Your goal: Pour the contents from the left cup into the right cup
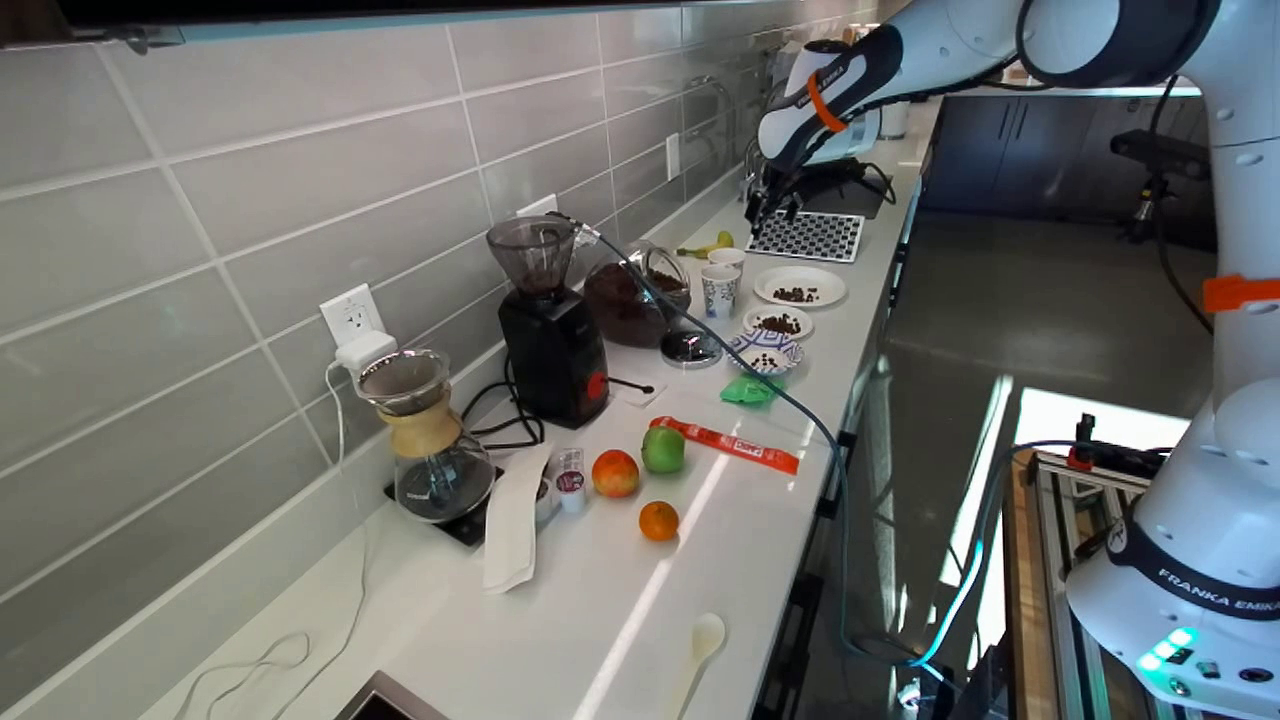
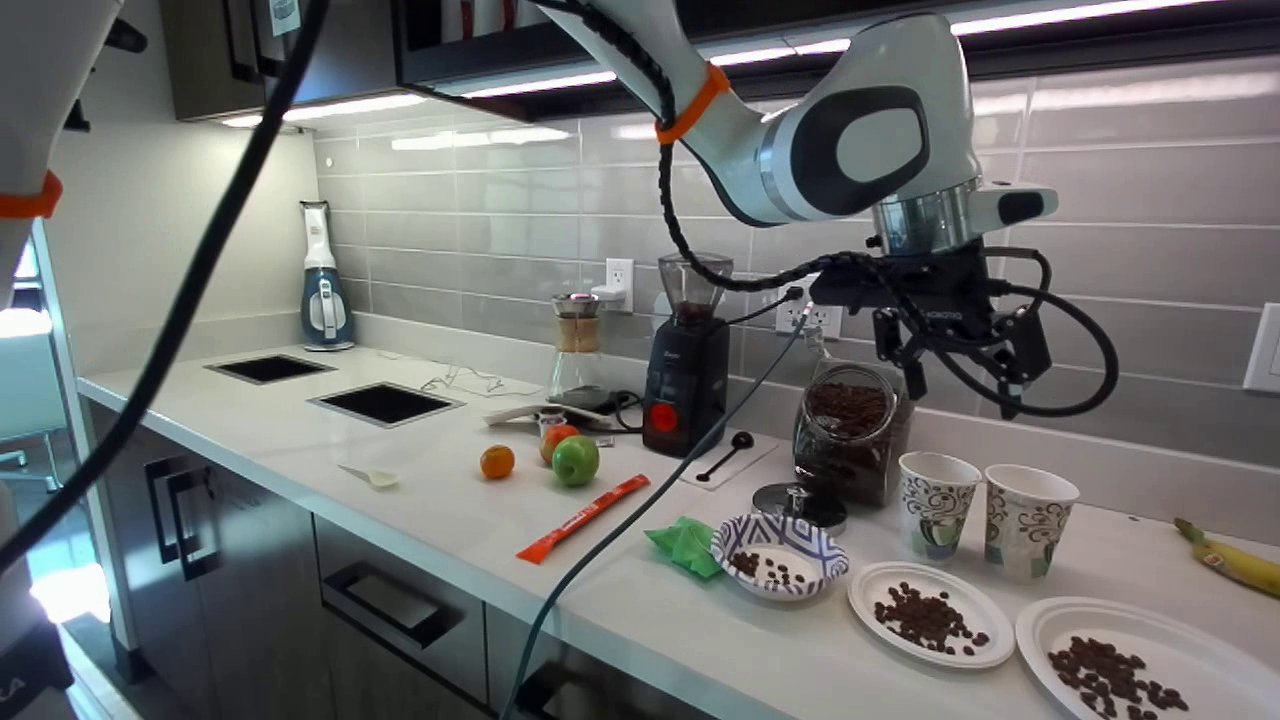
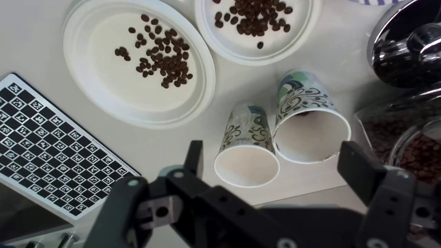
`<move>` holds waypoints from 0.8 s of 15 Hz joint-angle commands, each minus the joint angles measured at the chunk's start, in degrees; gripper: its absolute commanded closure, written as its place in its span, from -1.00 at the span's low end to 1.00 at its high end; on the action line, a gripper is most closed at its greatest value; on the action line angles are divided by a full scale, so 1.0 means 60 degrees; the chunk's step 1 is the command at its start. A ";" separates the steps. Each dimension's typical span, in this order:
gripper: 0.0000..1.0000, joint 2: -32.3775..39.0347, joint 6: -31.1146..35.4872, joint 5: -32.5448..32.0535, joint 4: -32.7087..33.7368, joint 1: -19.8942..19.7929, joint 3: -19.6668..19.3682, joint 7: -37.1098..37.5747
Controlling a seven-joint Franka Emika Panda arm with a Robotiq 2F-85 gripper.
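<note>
Jar (image 2: 850, 440) first, near the back edge of the tabletop (image 2: 440, 450); next along that edge, upright, the left cup (image 2: 938, 507), some dark contents (image 3: 306, 113) showing in the wrist view. The cup looks like thin paper: probably light, easily dented, so squeeze its sides softly below the rim. The claw (image 2: 963, 392) hangs above, wide and empty. Just beyond stands the right cup (image 2: 1031, 523), leaving scant finger room between them
</note>
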 commanded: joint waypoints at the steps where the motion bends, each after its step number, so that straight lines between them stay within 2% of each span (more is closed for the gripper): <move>1: -1.00 0.1109 -0.0197 0.0241 0.1209 -0.0388 0.0378 0.0404; 6: -1.00 0.1940 -0.0283 0.0162 0.2056 -0.0502 0.0557 0.1208; 12: -1.00 0.2416 -0.0520 0.0276 0.2388 -0.0383 0.0401 0.3030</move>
